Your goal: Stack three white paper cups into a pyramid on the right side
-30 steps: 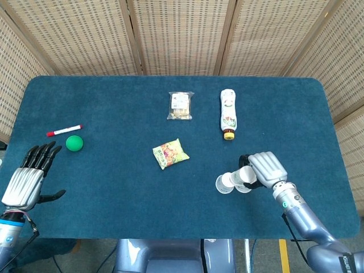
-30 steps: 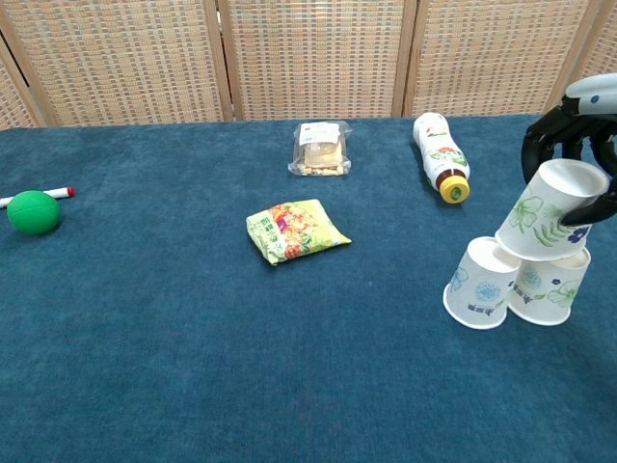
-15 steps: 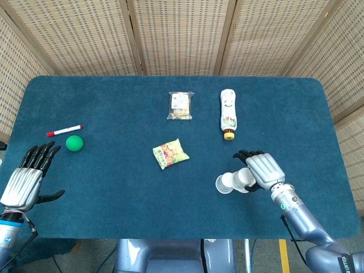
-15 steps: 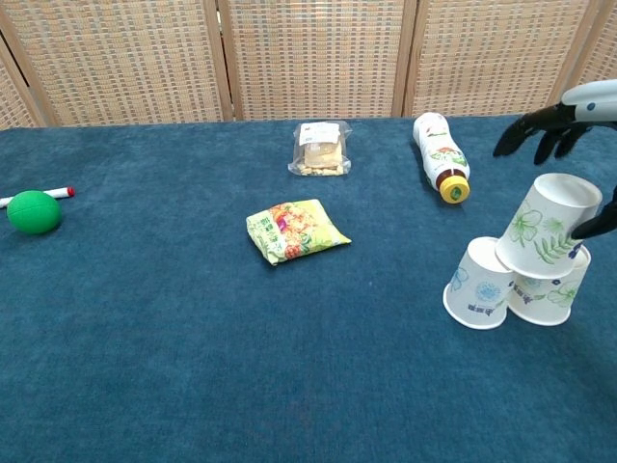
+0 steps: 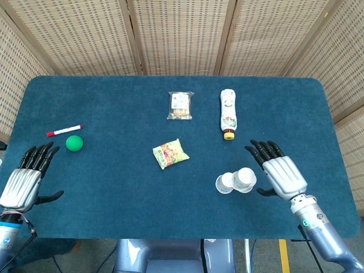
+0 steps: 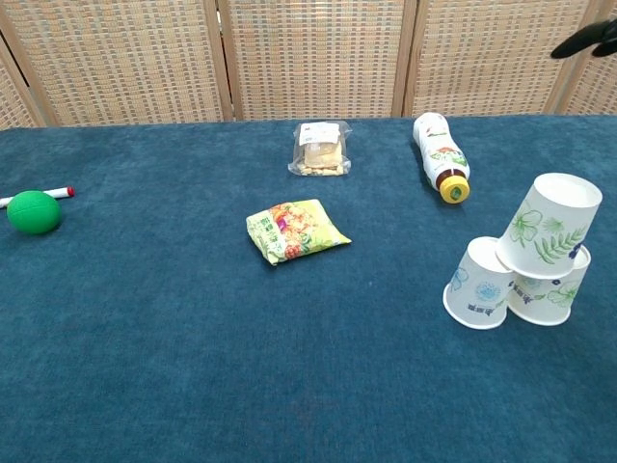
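3 paper cups (image 6: 525,265) stacked, top 1 upright; light, crushable — grip sidewalls gently. Right hand (image 5: 281,173) & left hand (image 5: 24,179): fingers spread, holding nothing.

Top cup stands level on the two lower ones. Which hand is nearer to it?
The right hand: it hangs open just beside the top cup, which stands level on the two lower cups. The left hand sits open at the table's far left edge.
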Action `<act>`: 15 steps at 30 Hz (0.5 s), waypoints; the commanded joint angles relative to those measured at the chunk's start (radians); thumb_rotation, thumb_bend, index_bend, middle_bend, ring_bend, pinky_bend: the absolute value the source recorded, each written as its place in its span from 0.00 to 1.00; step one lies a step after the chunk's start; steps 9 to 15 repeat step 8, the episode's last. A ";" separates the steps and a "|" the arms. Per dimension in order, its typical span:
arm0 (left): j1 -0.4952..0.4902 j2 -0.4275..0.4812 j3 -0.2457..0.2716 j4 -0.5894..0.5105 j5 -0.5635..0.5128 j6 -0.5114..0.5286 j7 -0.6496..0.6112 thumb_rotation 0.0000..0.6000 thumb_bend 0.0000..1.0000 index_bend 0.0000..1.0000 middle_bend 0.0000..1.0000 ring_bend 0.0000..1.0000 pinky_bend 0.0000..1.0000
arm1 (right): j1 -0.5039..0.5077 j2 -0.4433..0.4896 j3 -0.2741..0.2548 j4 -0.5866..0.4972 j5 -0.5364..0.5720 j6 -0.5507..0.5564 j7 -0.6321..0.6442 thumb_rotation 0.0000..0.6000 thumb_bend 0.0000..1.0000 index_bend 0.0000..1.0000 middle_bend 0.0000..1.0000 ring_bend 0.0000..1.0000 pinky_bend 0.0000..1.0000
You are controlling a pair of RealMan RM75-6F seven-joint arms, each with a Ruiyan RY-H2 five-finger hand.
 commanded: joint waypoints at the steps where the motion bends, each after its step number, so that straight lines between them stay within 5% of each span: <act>1: 0.021 -0.021 0.012 0.021 0.015 0.029 0.014 1.00 0.00 0.00 0.00 0.00 0.00 | -0.195 -0.072 -0.065 0.184 -0.195 0.272 0.112 1.00 0.00 0.03 0.00 0.00 0.00; 8: 0.049 -0.088 0.027 0.112 0.029 0.063 0.010 1.00 0.00 0.00 0.00 0.00 0.00 | -0.313 -0.250 -0.090 0.428 -0.234 0.392 0.146 1.00 0.00 0.00 0.00 0.00 0.00; 15: 0.049 -0.088 0.027 0.112 0.029 0.063 0.010 1.00 0.00 0.00 0.00 0.00 0.00 | -0.313 -0.250 -0.090 0.428 -0.234 0.392 0.146 1.00 0.00 0.00 0.00 0.00 0.00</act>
